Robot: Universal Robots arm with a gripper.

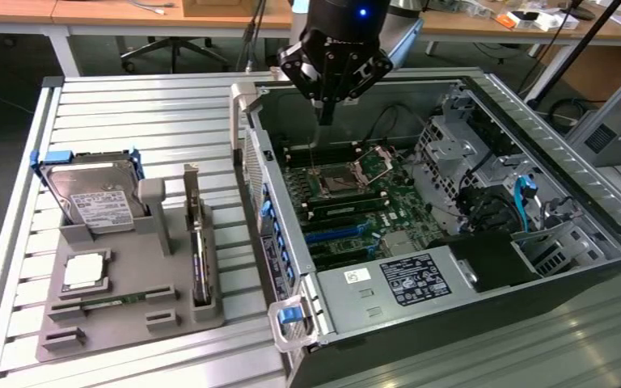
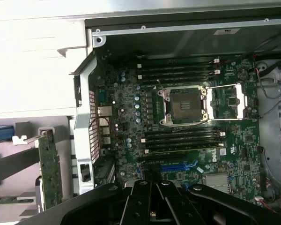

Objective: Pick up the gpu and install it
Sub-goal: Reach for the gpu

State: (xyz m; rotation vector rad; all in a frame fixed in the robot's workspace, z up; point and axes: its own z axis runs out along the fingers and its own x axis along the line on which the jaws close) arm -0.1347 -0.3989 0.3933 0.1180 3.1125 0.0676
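The gpu [image 1: 197, 242] stands on edge in a slot of the grey holder tray [image 1: 127, 323], at the exterior view's left of the open computer case [image 1: 569, 137]. In the wrist view the gpu [image 2: 50, 168] shows as a thin green board with a silver bracket, outside the case wall. My gripper [image 1: 327, 113] hangs above the back of the case, over the motherboard [image 1: 354, 194], well away from the gpu. Its fingers are shut together with nothing between them. The black fingers [image 2: 140, 201] point down at the motherboard [image 2: 178, 140] near the blue slot [image 2: 178, 166].
On the tray also rest a silver hard drive in a blue frame [image 1: 90, 194], a processor [image 1: 84, 271] and a memory stick [image 1: 106, 303]. Inside the case are the open processor socket [image 2: 185, 105], a power supply [image 1: 424, 279] and drive cages [image 1: 472, 153].
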